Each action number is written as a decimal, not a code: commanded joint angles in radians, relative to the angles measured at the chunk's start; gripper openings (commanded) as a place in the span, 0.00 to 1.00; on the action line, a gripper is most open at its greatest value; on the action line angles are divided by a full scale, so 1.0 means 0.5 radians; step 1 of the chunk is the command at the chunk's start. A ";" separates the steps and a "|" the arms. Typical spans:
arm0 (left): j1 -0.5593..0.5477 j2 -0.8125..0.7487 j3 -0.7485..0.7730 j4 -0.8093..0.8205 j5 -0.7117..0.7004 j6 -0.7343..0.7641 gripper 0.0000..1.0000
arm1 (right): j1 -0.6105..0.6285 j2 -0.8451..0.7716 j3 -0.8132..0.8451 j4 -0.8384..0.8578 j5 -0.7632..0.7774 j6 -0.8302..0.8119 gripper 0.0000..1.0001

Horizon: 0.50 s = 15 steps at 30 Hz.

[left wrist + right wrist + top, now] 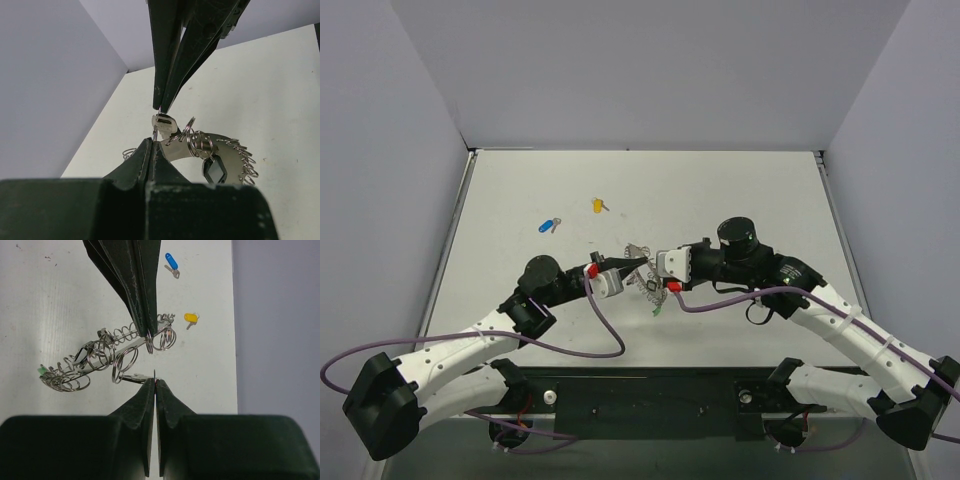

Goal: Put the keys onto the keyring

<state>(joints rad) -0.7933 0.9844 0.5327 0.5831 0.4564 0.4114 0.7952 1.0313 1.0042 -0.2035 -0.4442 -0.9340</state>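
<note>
While both arms meet over the middle of the table (740, 200), I have the keyring (107, 351), a curved metal strip hung with many split rings, suspended between them. The left gripper (152, 145) is pinched narrow on thin ring wire at its tips. The right gripper (155, 384) is pinched just as narrow on wire from the opposite side. A small silver key (164, 123) hangs right between the two sets of tips, though I cannot tell the colour of its head. The blue key (171, 261) and the yellow key (190, 317) lie loose on the table, well apart from the bunch. A green head (42, 371) shows at the bunch's far end.

My worry is the grip: the wire is thin and the bunch heavy, so a small sideways pull could slide it out and drop everything. With the fingertips this close, a careless correction could knock them together. Fetching a loose key means one arm letting go, leaving the bunch swinging from a single pinch.
</note>
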 commanded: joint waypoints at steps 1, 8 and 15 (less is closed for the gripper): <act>-0.012 0.001 0.051 0.089 0.029 0.048 0.00 | 0.042 -0.013 0.001 0.073 -0.010 -0.074 0.00; -0.036 0.022 0.048 0.073 0.020 0.061 0.00 | 0.063 -0.016 0.001 0.094 0.005 -0.105 0.00; -0.046 0.025 0.045 0.073 -0.011 0.082 0.00 | 0.079 -0.026 -0.002 0.057 -0.007 -0.138 0.00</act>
<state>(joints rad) -0.8101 1.0012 0.5327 0.5690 0.4561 0.4309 0.8211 1.0313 1.0039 -0.1909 -0.4408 -0.9806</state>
